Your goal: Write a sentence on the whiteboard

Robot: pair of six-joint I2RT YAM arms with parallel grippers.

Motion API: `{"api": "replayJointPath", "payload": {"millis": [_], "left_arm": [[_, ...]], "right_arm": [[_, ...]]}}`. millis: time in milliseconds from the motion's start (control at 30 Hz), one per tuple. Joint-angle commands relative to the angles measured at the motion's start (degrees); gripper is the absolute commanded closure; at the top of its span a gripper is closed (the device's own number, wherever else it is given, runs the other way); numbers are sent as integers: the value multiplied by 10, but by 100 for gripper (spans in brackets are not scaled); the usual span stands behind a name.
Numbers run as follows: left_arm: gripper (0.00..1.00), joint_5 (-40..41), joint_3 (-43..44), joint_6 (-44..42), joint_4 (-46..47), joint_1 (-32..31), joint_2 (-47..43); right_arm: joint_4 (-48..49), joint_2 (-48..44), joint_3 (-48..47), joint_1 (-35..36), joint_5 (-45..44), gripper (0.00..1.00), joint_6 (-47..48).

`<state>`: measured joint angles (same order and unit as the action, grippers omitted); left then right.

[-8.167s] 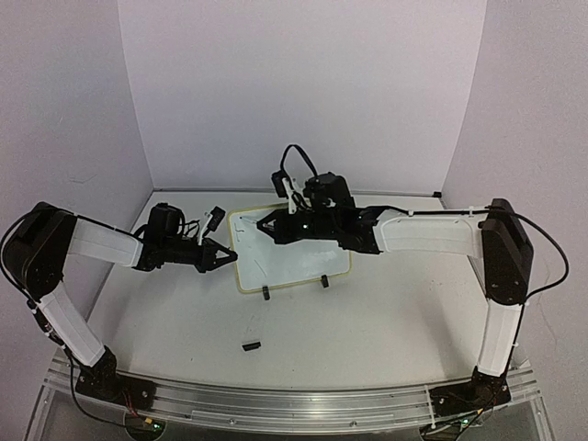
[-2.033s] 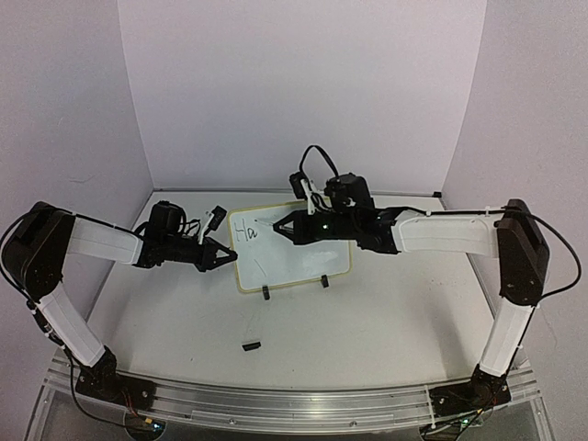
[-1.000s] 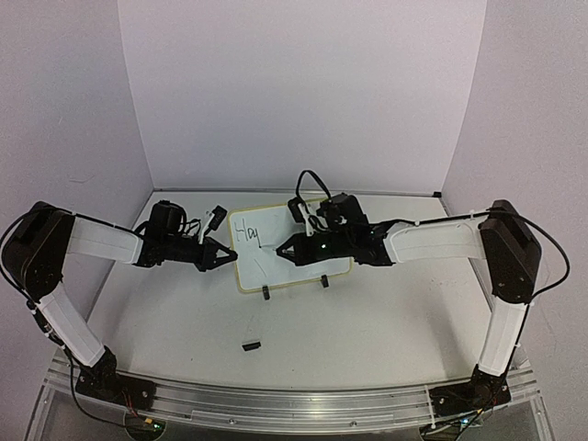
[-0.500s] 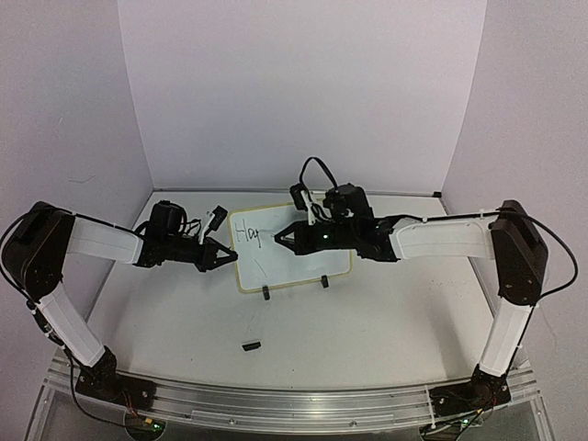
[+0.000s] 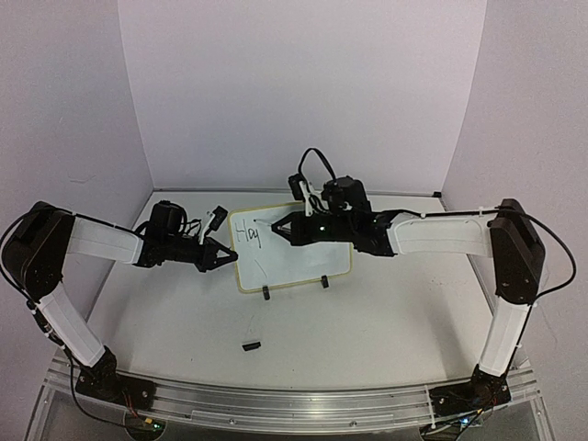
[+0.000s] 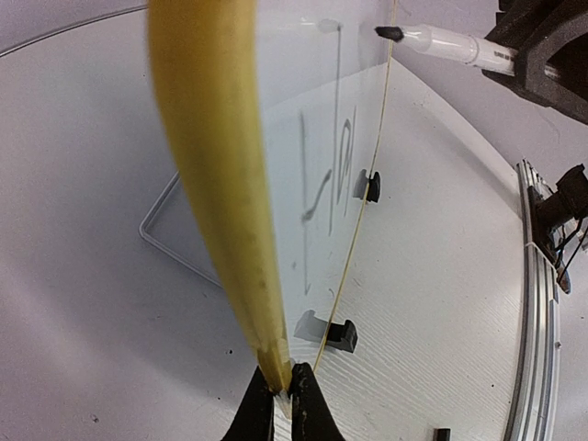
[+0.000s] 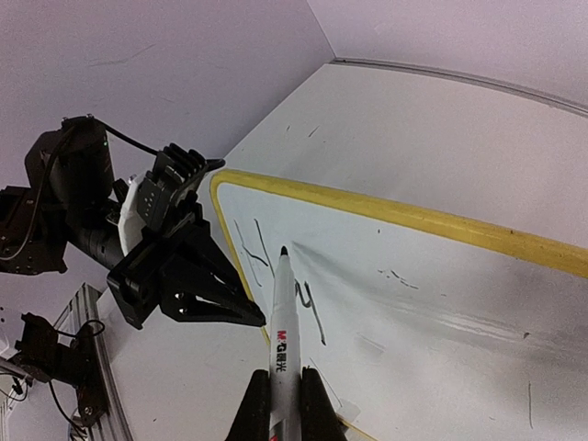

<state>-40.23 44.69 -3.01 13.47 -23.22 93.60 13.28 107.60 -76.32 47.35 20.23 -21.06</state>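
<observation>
Enclosure and work surface. A matte white rectangular desk (image 5: 386,312) is closed on three sides by plain pale lilac panels: a back wall (image 5: 303,92), a left wall (image 5: 64,110) and a right wall (image 5: 542,110), the side walls splaying outward toward the near edge. A thin dark seam (image 5: 184,191) marks where the back wall meets the desk. A ribbed silver aluminium rail (image 5: 294,404) runs along the near edge. A faint dark scuff (image 5: 81,179) marks the left wall. Lighting is even and diffuse, and shadows are soft.

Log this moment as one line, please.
left tool: shut on whiteboard rim | right tool: shut on marker | sentence: first letters written
</observation>
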Motion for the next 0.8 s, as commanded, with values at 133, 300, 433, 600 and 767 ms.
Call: {"api": "replayJointPath", "payload": {"millis": [133,300,433,600,767], "left_arm": [[100,57,18,-20,-14,-2,10],[100,57,18,-19,-14,-3,11],[100,58,18,-19,-14,-2,9],[100,57,17,-19,-14,-3,9],[100,57,18,-20,-14,-3,8]], "right_arm": [[8,22,-22,2,-21,100,1],[0,14,-13,1,-42,100,2],[0,-4,7,1,-65,100,6],[0,-28,33,1,-82,100,9],[0,-41,49,1,-85,100,9]]}}
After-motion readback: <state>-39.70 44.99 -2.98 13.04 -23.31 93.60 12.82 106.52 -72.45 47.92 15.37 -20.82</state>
